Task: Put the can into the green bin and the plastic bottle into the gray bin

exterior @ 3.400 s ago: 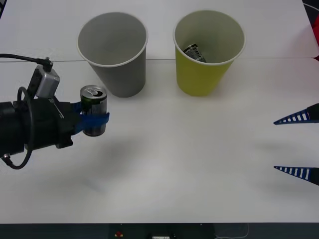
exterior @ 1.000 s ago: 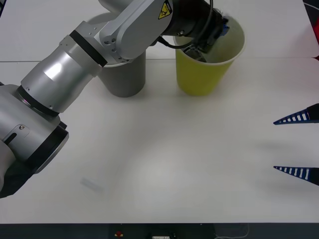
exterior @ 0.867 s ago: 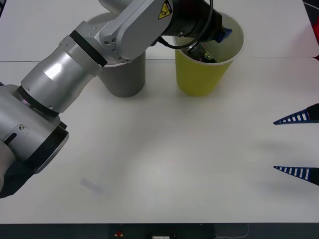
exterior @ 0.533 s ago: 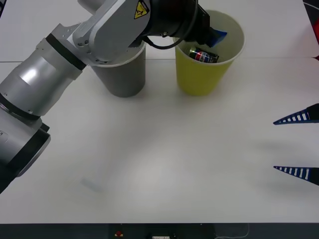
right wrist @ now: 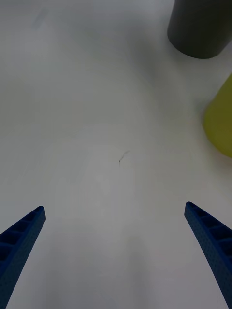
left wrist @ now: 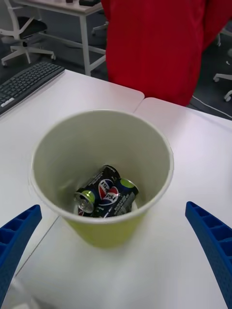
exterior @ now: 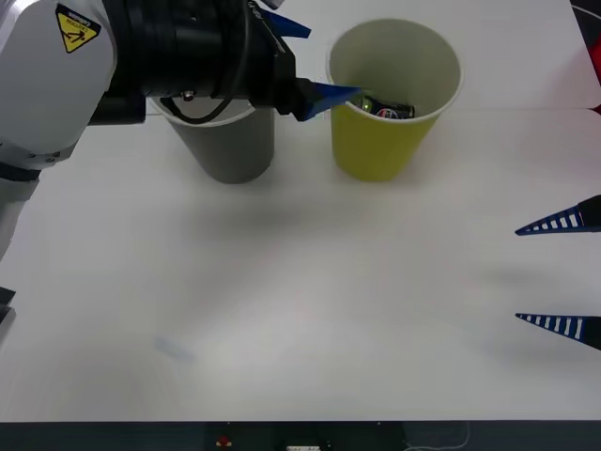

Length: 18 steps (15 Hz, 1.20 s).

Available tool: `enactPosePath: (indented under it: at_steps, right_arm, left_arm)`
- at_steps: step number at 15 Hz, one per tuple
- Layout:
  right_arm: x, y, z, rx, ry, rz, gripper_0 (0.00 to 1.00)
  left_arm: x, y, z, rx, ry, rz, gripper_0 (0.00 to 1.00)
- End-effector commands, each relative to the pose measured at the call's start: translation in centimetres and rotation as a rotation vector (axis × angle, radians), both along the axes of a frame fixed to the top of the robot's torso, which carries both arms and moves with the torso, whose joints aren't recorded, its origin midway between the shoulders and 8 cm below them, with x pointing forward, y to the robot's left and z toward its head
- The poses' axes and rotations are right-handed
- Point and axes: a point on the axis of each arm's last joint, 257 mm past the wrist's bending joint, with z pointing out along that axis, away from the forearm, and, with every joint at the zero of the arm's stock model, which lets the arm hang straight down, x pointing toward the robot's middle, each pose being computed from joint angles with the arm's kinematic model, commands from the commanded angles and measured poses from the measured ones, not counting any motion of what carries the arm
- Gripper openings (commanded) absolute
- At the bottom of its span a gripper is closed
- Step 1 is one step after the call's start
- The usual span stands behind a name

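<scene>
The can point(left wrist: 88, 200) lies on its side at the bottom of the green bin point(left wrist: 150, 145), silver top showing; in the front view the can point(exterior: 385, 109) is just visible over the rim of the green bin point(exterior: 380, 150). My left gripper point(exterior: 305, 58) hangs open and holds nothing, just left of the green bin's rim and above the gray bin point(exterior: 230, 146), which the arm partly hides. Both blue fingers point(left wrist: 17, 231) frame the green bin. My right gripper point(exterior: 563, 272) waits open at the table's right edge. The plastic bottle is out of view.
A second dark can-like object point(left wrist: 121, 193) lies against the can inside the green bin. From the right wrist I see the gray bin point(right wrist: 200, 29) and the green bin point(right wrist: 220, 120) across bare white table point(exterior: 310, 310). A keyboard point(left wrist: 26, 87) sits beyond.
The left arm carried the can to the green bin and let it go there. It has since drawn back to the left with open fingers. The right arm has not moved.
</scene>
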Motion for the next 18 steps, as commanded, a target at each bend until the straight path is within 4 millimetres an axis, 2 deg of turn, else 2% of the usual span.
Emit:
enactPosePath:
  at_steps: [1,8,12,18]
  right_arm:
    - [0.0,0.0,0.0,0.0,0.0,0.0,1.0]
    - [0.0,0.0,0.0,0.0,0.0,0.0,1.0]
    - [0.0,0.0,0.0,0.0,0.0,0.0,1.0]
    - [0.0,0.0,0.0,0.0,0.0,0.0,1.0]
  left_arm:
    - [-1.9,3.4,-1.5,0.012,-0.014,-0.021,1.0]
    - [-5.7,12.6,-5.5,0.092,-0.088,-0.082,1.0]
    - [-8.4,18.2,-7.2,0.219,-0.081,-0.136,1.0]
    - [-10.5,25.1,-11.3,0.347,-0.08,-0.226,1.0]
